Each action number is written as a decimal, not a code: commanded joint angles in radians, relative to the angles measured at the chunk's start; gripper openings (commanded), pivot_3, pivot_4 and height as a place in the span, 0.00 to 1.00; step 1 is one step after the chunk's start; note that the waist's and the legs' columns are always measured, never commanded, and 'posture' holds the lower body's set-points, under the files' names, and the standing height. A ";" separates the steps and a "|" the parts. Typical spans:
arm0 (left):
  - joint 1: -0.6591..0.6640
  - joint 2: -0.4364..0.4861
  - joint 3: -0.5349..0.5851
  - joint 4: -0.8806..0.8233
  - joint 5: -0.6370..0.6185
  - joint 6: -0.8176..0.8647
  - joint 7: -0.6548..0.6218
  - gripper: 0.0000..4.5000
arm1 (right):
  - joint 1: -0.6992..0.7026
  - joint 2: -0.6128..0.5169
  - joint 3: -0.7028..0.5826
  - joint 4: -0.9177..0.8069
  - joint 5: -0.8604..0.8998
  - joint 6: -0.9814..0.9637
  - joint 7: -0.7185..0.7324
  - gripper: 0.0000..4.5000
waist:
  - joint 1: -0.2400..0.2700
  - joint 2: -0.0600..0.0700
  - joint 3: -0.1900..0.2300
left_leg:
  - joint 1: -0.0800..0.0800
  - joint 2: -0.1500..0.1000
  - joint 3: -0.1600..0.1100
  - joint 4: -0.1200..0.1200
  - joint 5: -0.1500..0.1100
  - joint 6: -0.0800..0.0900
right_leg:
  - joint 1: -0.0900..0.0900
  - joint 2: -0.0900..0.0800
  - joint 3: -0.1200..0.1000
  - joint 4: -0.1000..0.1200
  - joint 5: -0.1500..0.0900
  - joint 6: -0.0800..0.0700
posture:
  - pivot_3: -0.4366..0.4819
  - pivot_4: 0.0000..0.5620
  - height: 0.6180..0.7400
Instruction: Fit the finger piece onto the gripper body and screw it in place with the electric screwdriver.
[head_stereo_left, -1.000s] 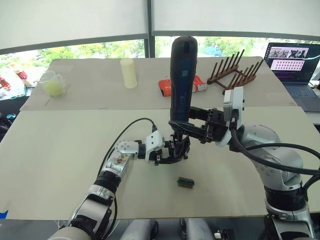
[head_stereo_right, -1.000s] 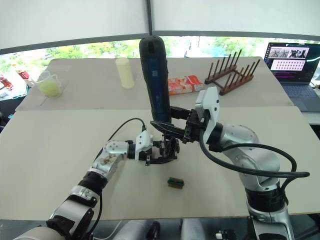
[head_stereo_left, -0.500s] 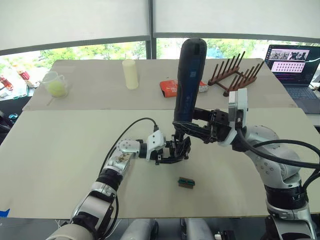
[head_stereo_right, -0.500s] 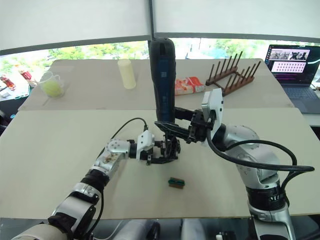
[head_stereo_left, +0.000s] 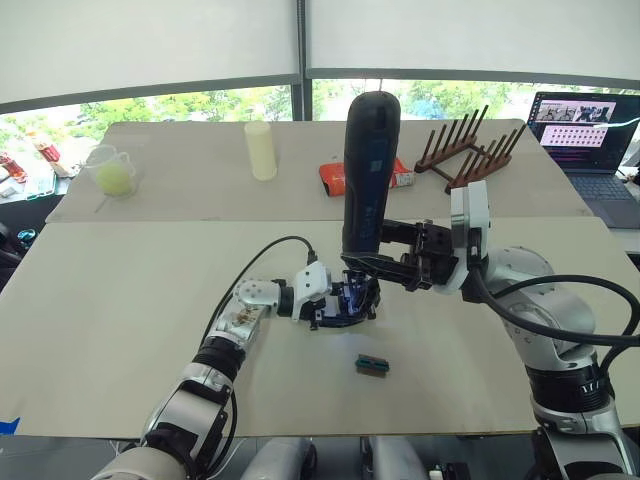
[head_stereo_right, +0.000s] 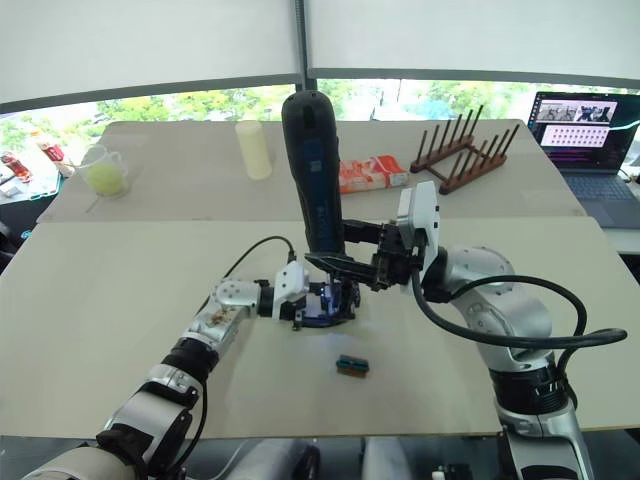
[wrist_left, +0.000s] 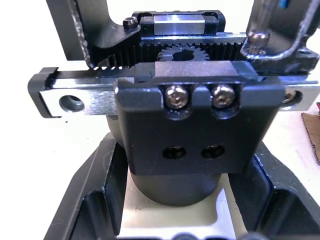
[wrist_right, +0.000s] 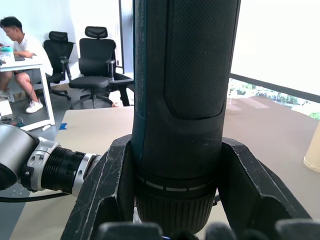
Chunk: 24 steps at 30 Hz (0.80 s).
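Right gripper (head_stereo_left: 372, 266) clamped on the thick black cylindrical electric screwdriver (head_stereo_left: 364, 170), upright over the small black gripper body (head_stereo_left: 347, 301) pinched by left gripper (head_stereo_left: 335, 305) at table centre; left wrist view adds its rack, gear and two screws (wrist_left: 196, 96); small green-brown block (head_stereo_left: 371, 365) at 5 o'clock.

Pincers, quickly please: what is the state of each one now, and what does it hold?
Left pincer: closed on the gripper body, on the table.
Right pincer: closed on the electric screwdriver, held upright above the gripper body.
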 joint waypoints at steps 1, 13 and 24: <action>-0.036 0.005 0.022 -0.010 -0.006 -0.021 0.012 0.51 | 0.044 -0.023 0.053 0.067 -0.066 0.025 0.013 0.43 | 0.000 0.000 0.000 | 0.000 0.000 0.000 0.000 0.000 0.000 | 0.000 0.000 0.000 0.000 0.000 0.000 | 0.48 0.27 1.00; -0.034 0.007 0.022 -0.011 -0.005 -0.026 0.005 0.51 | 0.062 -0.023 0.053 0.058 -0.070 0.011 0.007 0.43 | 0.000 0.000 0.000 | 0.001 0.000 0.000 0.000 0.000 0.000 | 0.001 0.000 0.000 0.000 0.000 0.000 | 0.48 0.27 1.00; -0.024 0.014 0.014 -0.021 -0.004 -0.029 -0.014 0.51 | 0.053 -0.023 0.004 -0.025 -0.017 0.037 -0.058 0.43 | -0.001 0.000 0.000 | 0.001 0.000 0.000 -0.001 0.000 0.000 | 0.000 0.000 0.000 0.000 0.000 0.000 | 0.48 0.27 1.00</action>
